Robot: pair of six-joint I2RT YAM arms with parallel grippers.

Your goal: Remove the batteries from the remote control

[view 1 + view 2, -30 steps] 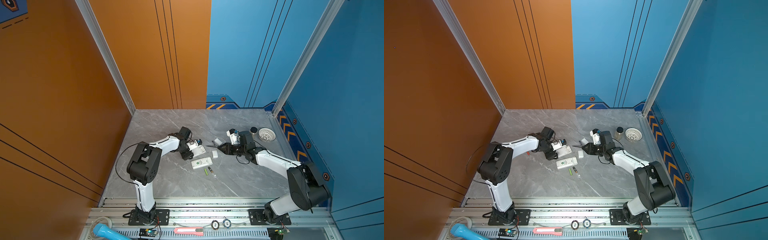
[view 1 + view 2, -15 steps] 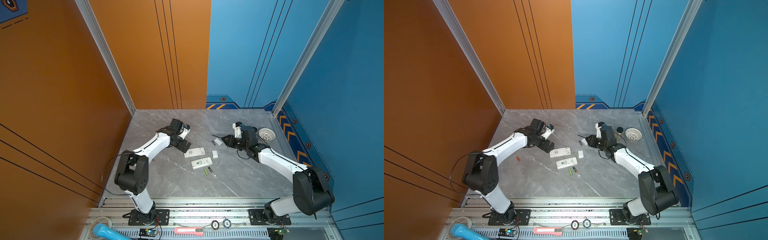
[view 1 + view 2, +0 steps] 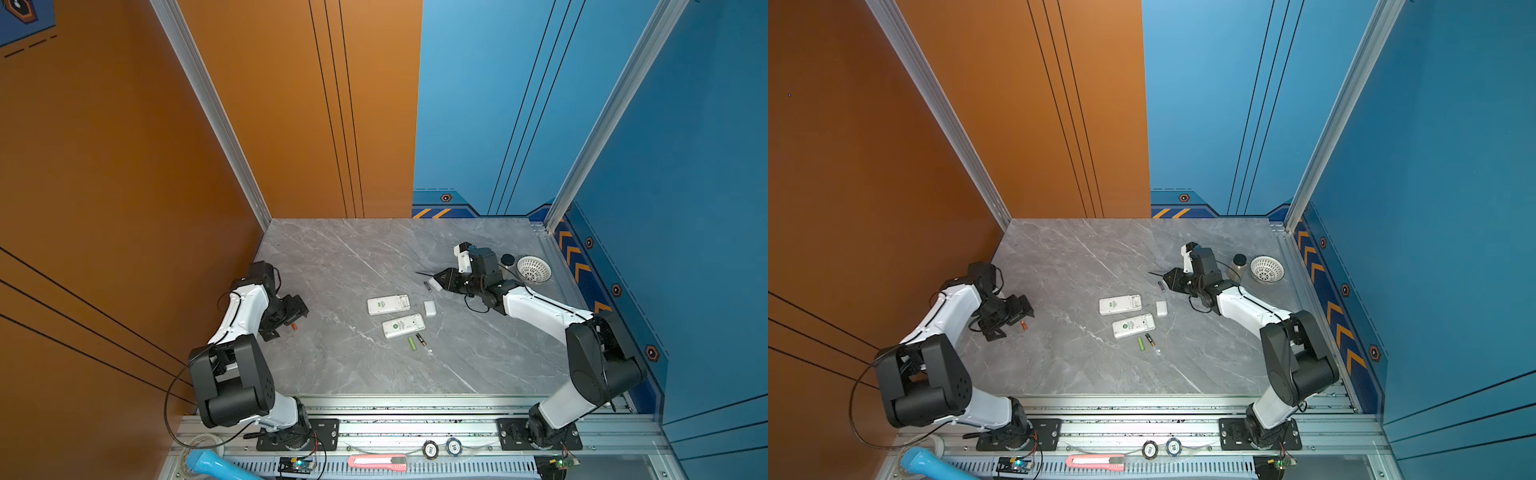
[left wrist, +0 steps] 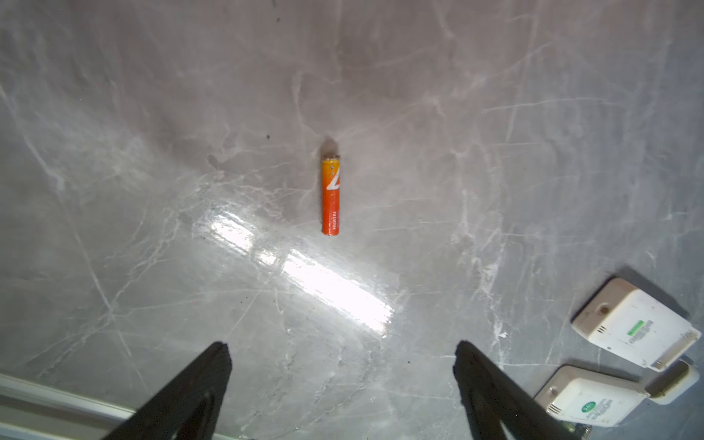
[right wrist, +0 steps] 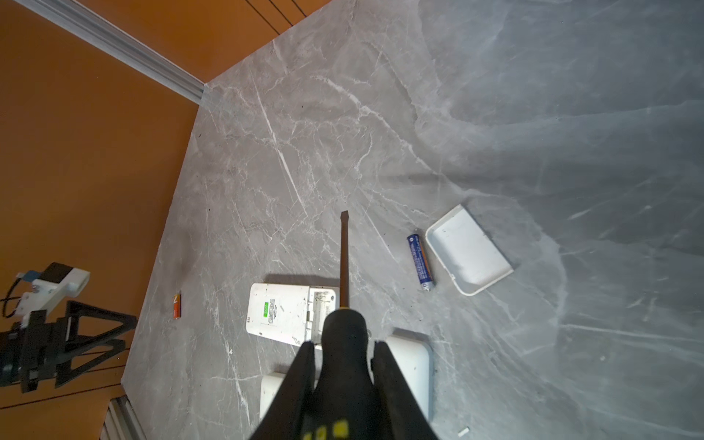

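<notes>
Two white remote controls [image 3: 388, 304] [image 3: 403, 325] lie back-up mid-table, compartments uncovered. A red-orange battery [image 4: 330, 196] lies loose on the table, ahead of my open, empty left gripper [image 4: 341, 354] at the left [image 3: 297, 309]. A lime green battery [image 3: 412, 343] and a black gold-ended battery [image 3: 420, 339] lie before the nearer remote. A dark battery [image 5: 421, 263] rests beside a white cover [image 5: 468, 249]. My right gripper [image 5: 344, 346] is shut on a black-and-yellow screwdriver [image 5: 344, 259], held above the table behind the remotes [image 3: 442, 277].
A second white cover [image 3: 429, 308] lies right of the remotes. A white mesh bowl [image 3: 534, 269] and a small dark-lidded jar [image 3: 1237, 266] stand at the back right. Orange wall runs close on the left, blue wall on the right.
My left gripper left the remote, opened and drew back to the left; the red-orange battery now lies on the table there. The right gripper pulled back a little with the screwdriver.
</notes>
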